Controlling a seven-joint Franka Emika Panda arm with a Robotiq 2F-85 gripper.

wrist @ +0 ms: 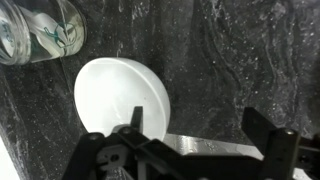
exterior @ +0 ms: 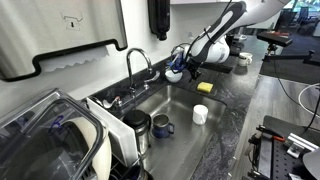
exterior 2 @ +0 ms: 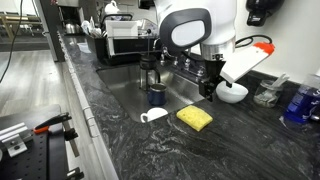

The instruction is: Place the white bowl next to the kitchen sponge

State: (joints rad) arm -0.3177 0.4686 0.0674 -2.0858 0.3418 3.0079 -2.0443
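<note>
The white bowl sits upright on the dark counter behind the sink, and it also shows in the wrist view. The gripper hangs just above the bowl's edge. In the wrist view the gripper is open, with one finger over the bowl and the other over bare counter, so the bowl's rim lies between them. The yellow kitchen sponge lies flat on the counter a short way in front of the bowl, and it also shows in an exterior view.
A glass jar stands close beside the bowl. A white cup and a dark blue mug are in the sink. A blue bottle stands past the jar. A faucet rises behind the sink.
</note>
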